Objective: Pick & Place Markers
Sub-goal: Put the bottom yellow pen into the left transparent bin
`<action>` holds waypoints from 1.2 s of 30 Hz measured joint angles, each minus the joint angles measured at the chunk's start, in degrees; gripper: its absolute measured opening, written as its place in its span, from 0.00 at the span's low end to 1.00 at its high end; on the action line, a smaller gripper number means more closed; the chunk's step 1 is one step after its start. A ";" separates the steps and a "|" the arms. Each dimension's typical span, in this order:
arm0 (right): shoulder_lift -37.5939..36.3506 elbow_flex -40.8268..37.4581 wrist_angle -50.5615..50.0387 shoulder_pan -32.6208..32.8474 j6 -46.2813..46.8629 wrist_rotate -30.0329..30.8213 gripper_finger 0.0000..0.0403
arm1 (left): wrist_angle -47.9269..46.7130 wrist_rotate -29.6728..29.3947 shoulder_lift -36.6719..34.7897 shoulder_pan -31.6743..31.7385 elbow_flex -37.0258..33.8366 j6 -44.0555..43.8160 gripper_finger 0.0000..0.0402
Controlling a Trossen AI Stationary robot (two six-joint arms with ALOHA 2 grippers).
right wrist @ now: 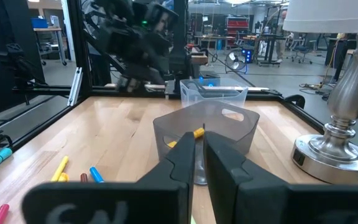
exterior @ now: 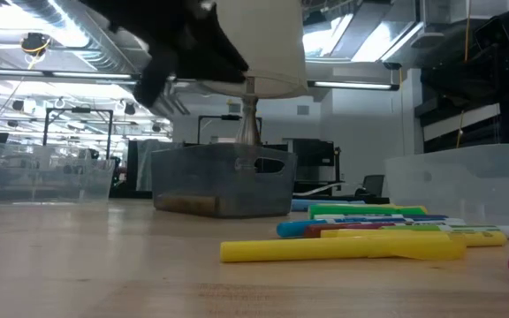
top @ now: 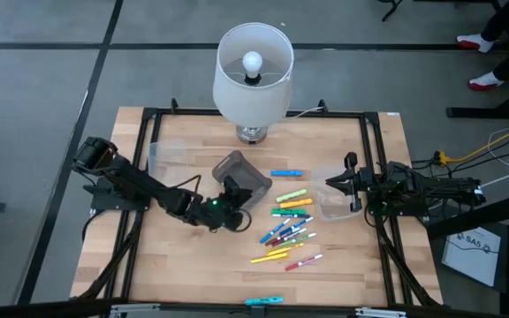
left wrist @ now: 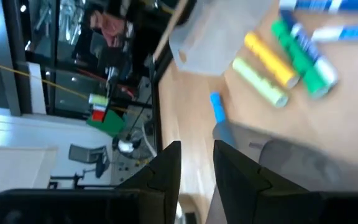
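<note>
Several markers in yellow, green, blue, orange and pink lie loose on the wooden table, right of centre; they also show in the low view and the left wrist view. One blue marker lies apart, farther back. A grey see-through bin stands at the centre, with a yellow marker showing through its wall. My left gripper hovers at the bin's near-left rim, open by a narrow gap and empty. My right gripper waits shut at the table's right.
A lamp stands on the far middle of the table. A clear container sits far left, and another just below my right gripper. One cyan marker lies at the near edge. A black frame rims the table.
</note>
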 joint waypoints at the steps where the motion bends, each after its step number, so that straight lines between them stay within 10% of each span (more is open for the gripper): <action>1: 0.02 -0.01 0.00 -0.01 0.00 -0.02 0.09 | 0.01 0.02 -0.37 -0.86 0.00 -0.96 0.22; 23: 0.00 0.01 0.00 0.01 0.00 -0.01 0.09 | -0.03 34.19 -1.38 -7.29 0.00 -38.54 0.22; 36: 0.02 0.00 0.00 0.01 -0.02 -0.01 0.09 | 7.22 38.56 0.00 -7.58 0.00 -55.33 0.28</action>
